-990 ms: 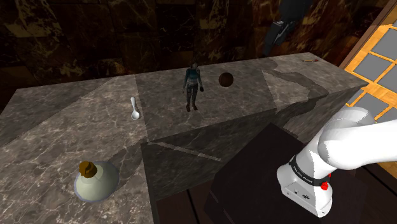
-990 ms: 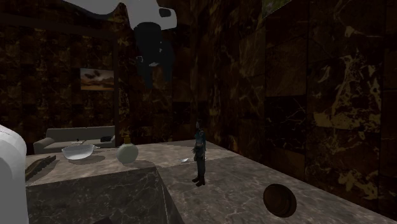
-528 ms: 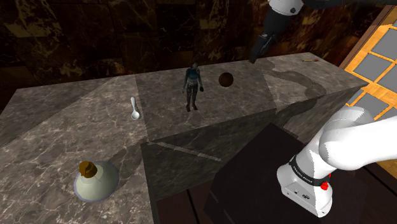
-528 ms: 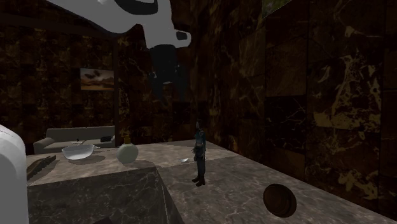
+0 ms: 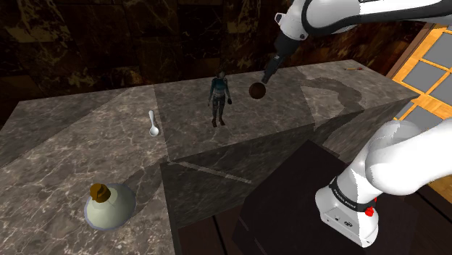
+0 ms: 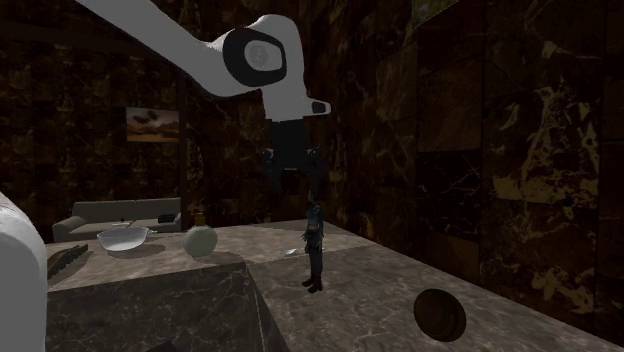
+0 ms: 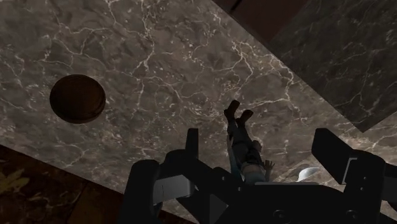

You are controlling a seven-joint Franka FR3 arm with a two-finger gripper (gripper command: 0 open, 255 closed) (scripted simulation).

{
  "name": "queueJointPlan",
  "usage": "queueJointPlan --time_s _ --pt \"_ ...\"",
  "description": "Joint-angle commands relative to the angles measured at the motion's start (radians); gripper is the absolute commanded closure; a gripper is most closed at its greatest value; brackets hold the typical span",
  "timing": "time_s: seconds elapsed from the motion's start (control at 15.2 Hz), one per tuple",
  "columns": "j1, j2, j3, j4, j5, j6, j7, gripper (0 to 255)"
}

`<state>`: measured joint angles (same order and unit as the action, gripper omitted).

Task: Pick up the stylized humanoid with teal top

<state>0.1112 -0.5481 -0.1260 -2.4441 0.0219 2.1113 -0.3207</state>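
**Shoulder view:** gripper [image 5: 266, 75] is pitched down over the marble counter [image 5: 87, 145]. The humanoid [image 5: 219, 98] stands upright on the counter, below the gripper and offset to one side from this angle. The dark round thing [image 5: 256, 90] shows right under the fingertips, probably just line-of-sight overlap. The spoon [image 5: 152, 124] lies past the figure on the side away from the gripper, and the flask [image 5: 107, 205] is far off. The counter's back edge runs fairly near behind the figure, so a vertical approach looks safest.

**Second exterior view:** gripper [image 6: 293, 180] points straight down, jaws apart, nearly straight above the humanoid [image 6: 314, 245]. The right fingertip overlaps the head in this view, no contact. This reads as a pre-grasp line-up over a tall thin part. The round thing [image 6: 440, 314] is well apart from the drop line. The flask [image 6: 200, 238] and bowl [image 6: 122, 240] are further off.

**Wrist view:** the gripper [image 7: 261, 149] has its fingers [image 7: 191, 146] spread wide. The humanoid [image 7: 245, 143] sits between them touching neither, seen from above the head with the feet farthest away, and slightly nearer one finger. The round thing [image 7: 77, 97] is well outside that finger. A pale bit near the other finger is probably the spoon [image 7: 308, 172]. There is bare marble all round the feet, so there is room to descend. The base is narrow, so off-centre closing could tip it.
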Motion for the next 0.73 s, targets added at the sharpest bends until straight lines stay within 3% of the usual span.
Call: queueJointPlan --time_s 0.0,0.33,0.66 --pt "0.027 0.075 -0.028 0.014 0.033 0.069 -0.059 0" --pt "0.1 0.255 -0.096 0.055 0.154 0.212 -0.231 0" --pt "0.168 0.451 -0.143 0.141 0.34 0.301 -0.446 0"
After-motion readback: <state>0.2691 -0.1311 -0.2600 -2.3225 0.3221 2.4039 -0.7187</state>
